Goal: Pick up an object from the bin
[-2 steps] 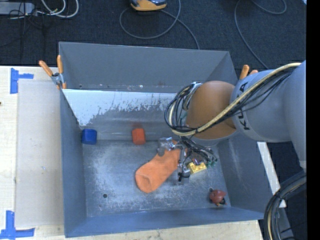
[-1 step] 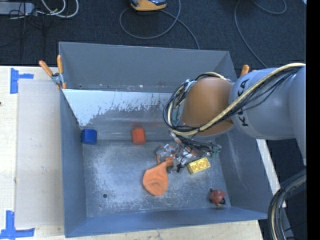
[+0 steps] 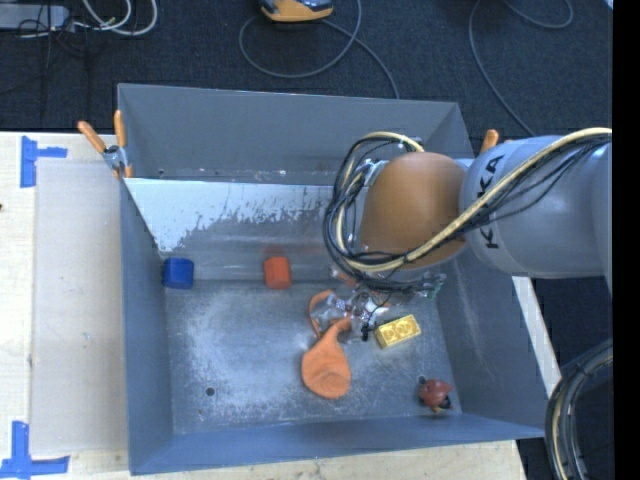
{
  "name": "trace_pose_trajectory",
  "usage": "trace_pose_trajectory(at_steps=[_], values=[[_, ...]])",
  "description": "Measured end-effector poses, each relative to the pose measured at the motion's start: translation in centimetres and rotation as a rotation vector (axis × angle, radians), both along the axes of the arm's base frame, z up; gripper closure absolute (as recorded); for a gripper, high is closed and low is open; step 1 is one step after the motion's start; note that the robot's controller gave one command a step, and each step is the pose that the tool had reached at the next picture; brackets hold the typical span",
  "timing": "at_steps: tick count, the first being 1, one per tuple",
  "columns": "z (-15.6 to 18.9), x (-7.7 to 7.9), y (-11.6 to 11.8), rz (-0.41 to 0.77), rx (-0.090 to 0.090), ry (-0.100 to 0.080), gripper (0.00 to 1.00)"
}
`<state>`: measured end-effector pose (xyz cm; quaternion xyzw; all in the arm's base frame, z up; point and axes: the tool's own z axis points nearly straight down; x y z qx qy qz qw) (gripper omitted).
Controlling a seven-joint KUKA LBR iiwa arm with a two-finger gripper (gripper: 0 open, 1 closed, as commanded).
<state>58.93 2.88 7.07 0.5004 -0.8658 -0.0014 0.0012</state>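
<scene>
My gripper (image 3: 342, 315) is low in the middle of the bin, under the orange dome, with its metal fingers at the narrow upper end of a soft orange pear-shaped thing (image 3: 326, 366) that lies just below it. The fingers look close together against that upper end. A yellow block (image 3: 397, 331) lies right beside the gripper on its right.
A small orange cube (image 3: 277, 272) and a blue cube (image 3: 178, 273) stand by the bin's back wall to the left. A small dark red thing (image 3: 433, 394) lies near the front right corner. The arm covers the bin's right side.
</scene>
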Motion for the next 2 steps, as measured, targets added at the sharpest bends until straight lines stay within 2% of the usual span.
trace_pose_trajectory(at_steps=[2], values=[[-0.01,0.0,-0.02,-0.003,0.001,0.0,1.0]])
